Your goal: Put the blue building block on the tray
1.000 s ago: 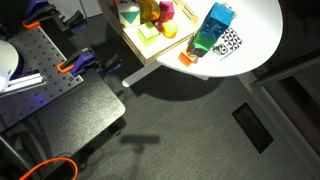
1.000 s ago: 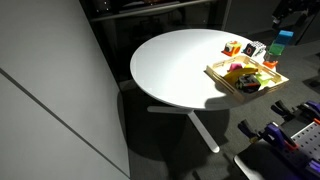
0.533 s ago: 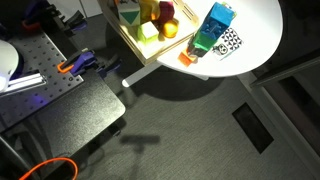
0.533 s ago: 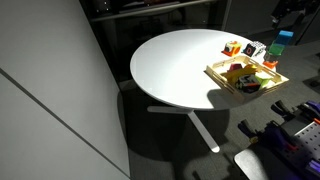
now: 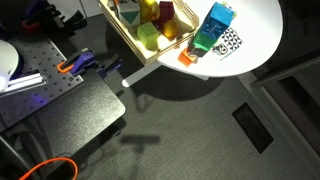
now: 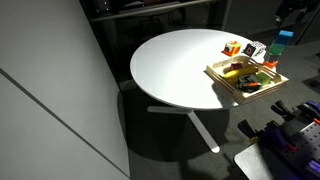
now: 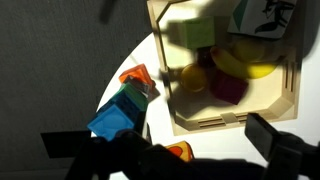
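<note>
The blue building block point(image 5: 219, 18) stands on a green-teal block point(image 5: 205, 42) on the white table, just beside the light wooden tray point(image 5: 128, 45). Both show in the exterior view from across the table, the blue block point(image 6: 284, 38) beyond the tray point(image 6: 216, 72). In the wrist view the blue block point(image 7: 113, 119) lies left of the tray point(image 7: 290, 100). My gripper point(image 7: 175, 152) is open and empty, its dark fingers at the lower left and lower right, above the table edge next to the tray.
The tray holds yellow toy fruit and green and magenta blocks point(image 5: 150, 35). A black-and-white patterned cube point(image 5: 231, 42) and an orange piece point(image 5: 188, 57) lie by the blue block. The round white table point(image 6: 175, 70) ends close by. A dark bench with clamps point(image 5: 60, 95) stands below.
In an exterior view some of the pieces in the tray appear shifted slightly. The blue block has not moved.
</note>
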